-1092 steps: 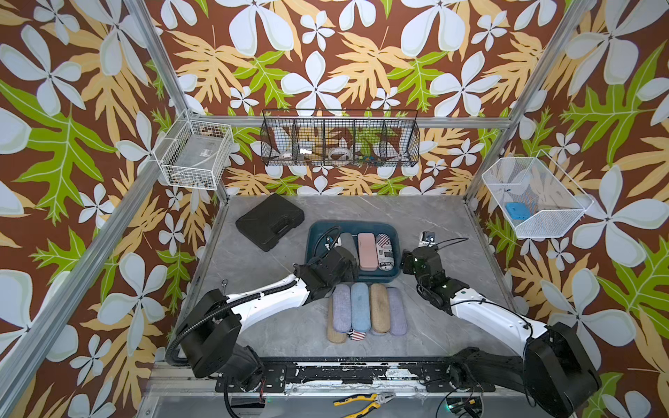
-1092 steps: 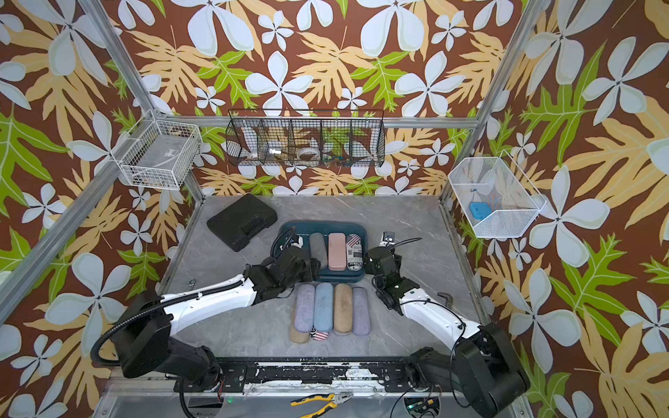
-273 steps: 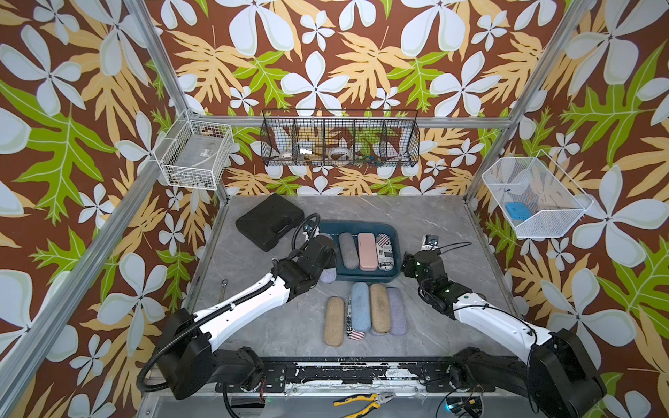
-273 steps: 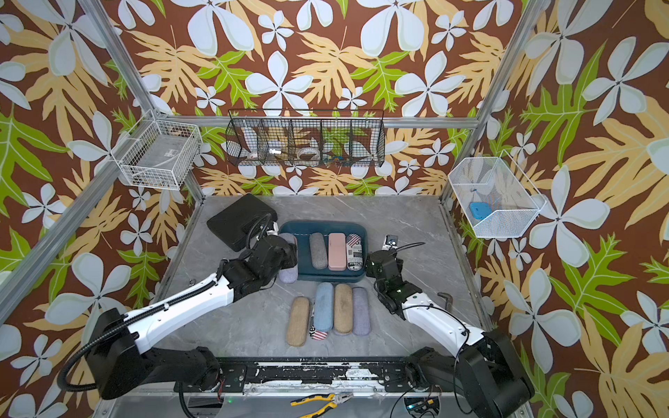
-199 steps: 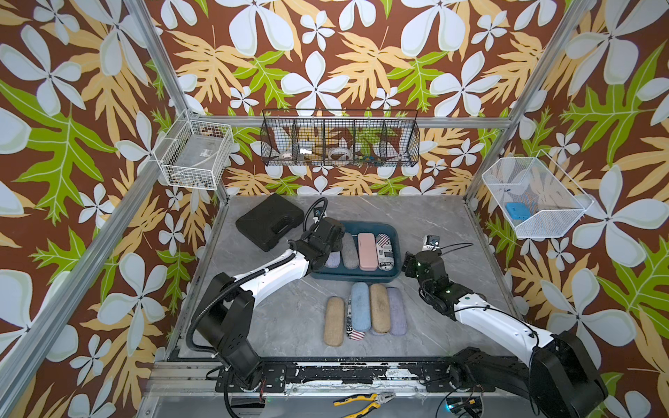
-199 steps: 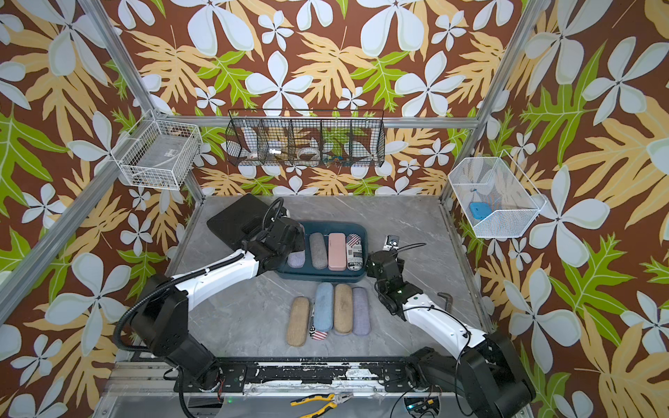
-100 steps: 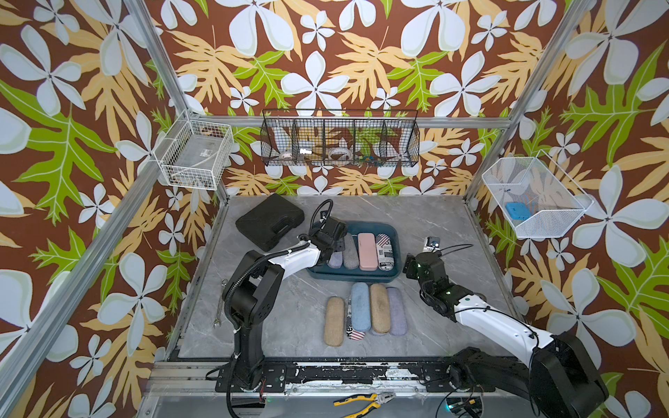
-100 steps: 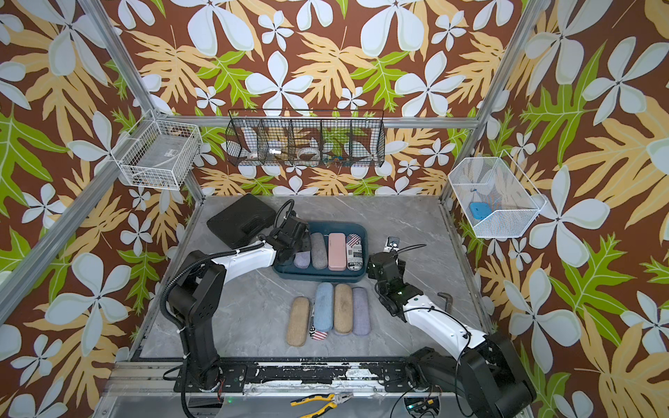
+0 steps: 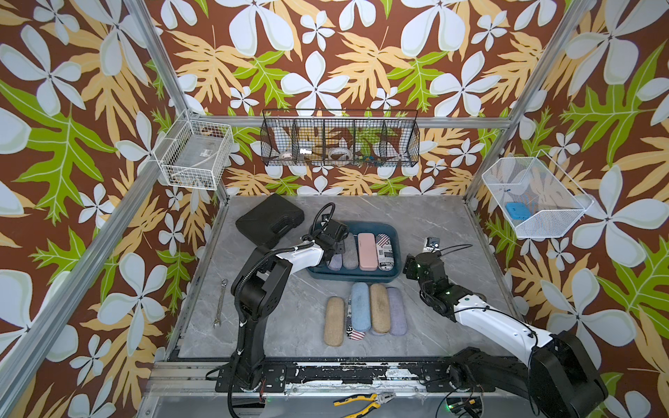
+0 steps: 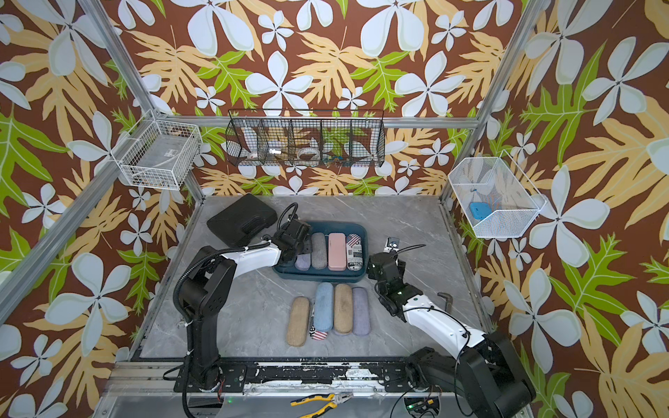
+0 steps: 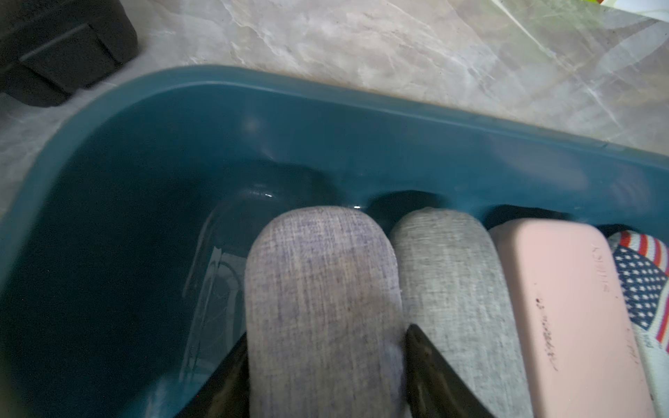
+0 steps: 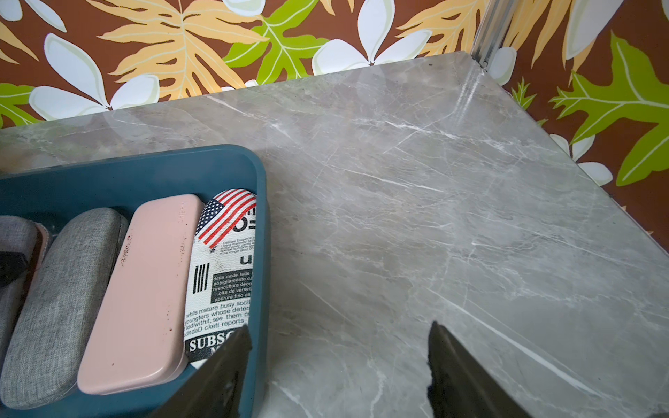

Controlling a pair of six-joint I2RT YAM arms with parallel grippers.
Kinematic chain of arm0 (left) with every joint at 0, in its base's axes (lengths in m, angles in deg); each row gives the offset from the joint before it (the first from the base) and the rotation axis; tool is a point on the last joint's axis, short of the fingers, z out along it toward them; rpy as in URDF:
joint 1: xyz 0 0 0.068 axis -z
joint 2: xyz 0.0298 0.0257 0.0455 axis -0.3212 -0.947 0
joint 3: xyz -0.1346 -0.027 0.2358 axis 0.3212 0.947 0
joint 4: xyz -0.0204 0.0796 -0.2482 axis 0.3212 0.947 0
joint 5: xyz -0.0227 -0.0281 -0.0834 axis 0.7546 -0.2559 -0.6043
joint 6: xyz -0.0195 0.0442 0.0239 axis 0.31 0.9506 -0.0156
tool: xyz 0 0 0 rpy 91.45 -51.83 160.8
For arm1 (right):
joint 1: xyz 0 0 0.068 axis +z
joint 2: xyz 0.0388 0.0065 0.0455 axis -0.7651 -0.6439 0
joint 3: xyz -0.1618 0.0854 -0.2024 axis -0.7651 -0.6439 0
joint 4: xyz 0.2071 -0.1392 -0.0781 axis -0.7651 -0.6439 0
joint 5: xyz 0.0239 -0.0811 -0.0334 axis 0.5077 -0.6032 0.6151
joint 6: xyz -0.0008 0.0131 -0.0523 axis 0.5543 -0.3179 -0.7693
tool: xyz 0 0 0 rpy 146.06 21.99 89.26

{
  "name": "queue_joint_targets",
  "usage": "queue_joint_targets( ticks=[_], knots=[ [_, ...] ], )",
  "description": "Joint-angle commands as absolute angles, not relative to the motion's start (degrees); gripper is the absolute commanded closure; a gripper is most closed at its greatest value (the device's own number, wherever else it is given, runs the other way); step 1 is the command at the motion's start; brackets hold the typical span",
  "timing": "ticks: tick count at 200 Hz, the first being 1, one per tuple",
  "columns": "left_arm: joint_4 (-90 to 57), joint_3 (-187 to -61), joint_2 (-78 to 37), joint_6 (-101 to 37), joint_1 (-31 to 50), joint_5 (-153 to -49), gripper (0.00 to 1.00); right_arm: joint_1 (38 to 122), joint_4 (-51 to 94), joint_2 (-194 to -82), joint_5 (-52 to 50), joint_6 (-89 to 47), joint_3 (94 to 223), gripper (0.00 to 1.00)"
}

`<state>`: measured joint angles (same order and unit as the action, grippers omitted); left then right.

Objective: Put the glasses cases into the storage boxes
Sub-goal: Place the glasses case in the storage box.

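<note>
Left tool (image 11: 325, 336) pinching the lavender case (image 11: 318, 275) inside the teal tub (image 11: 325, 119).
Right tool (image 12: 340, 327) spread and empty over the bench (image 12: 434, 181) at the tub's 3 o'clock.

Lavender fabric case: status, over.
Left gripper shut on lavender fabric case, in dark teal plastic tub, against grey fabric case. Right gripper open, empty, beside tub.

Top views overhead, wrist views near tub (image 11: 362, 105)
</note>
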<state>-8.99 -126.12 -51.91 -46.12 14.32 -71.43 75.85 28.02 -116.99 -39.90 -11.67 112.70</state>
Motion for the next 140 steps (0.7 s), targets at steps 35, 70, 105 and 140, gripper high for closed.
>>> queue_joint_targets(
  ticks=[35,70,105,140],
  knots=[
    [-11.7,-127.0,-53.4,-45.9,14.2,-74.3,0.39,75.9,28.5,-117.2,-40.6,-11.9,113.0,0.24],
    [-12.9,-126.9,-53.1,-45.6,14.2,-76.1,0.32,75.8,28.2,-116.9,-40.9,-12.0,113.1,0.24],
    [-13.8,-126.4,-51.9,-45.6,14.2,-78.0,0.24,75.8,28.1,-117.0,-40.9,-12.0,113.2,0.24],
    [-13.1,-126.3,-50.3,-45.1,14.2,-77.7,0.19,75.8,28.2,-117.3,-40.9,-12.0,113.4,0.24]
  ],
)
